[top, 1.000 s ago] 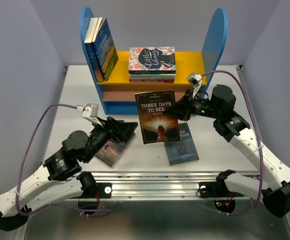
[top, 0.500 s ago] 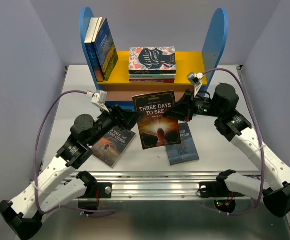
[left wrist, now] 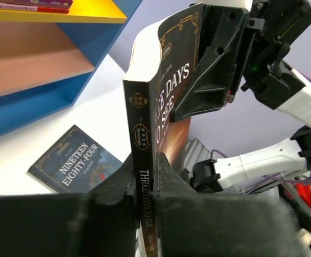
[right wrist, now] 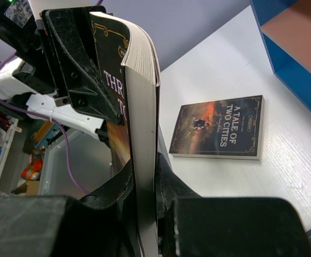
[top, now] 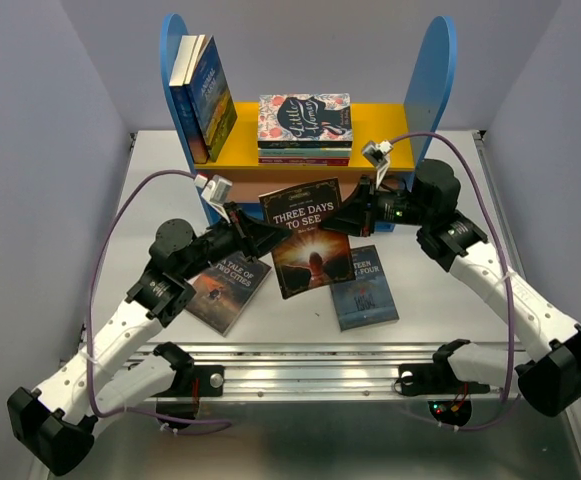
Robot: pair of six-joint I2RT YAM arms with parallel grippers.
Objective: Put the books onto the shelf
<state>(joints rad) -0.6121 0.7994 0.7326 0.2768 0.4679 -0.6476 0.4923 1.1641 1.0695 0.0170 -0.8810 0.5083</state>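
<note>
I am pinching Three Days to See [top: 308, 238] from both sides at the centre of the overhead frame. My left gripper [top: 263, 238] is clamping its spine edge and my right gripper [top: 340, 220] its page edge, so the book is tilting between them just in front of the shelf [top: 432, 70] (cannot tell if it clears the table [top: 150, 190]). A Tale of Two Cities [top: 226, 287] is lying flat at lower left, Nineteen Eighty-Four [top: 364, 290] flat at lower right, and two upright books [top: 202, 95] are leaning at the shelf's upper left.

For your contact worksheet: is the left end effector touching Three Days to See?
Touching. Left wrist view: left end effector clamps the book at its spine.
</note>
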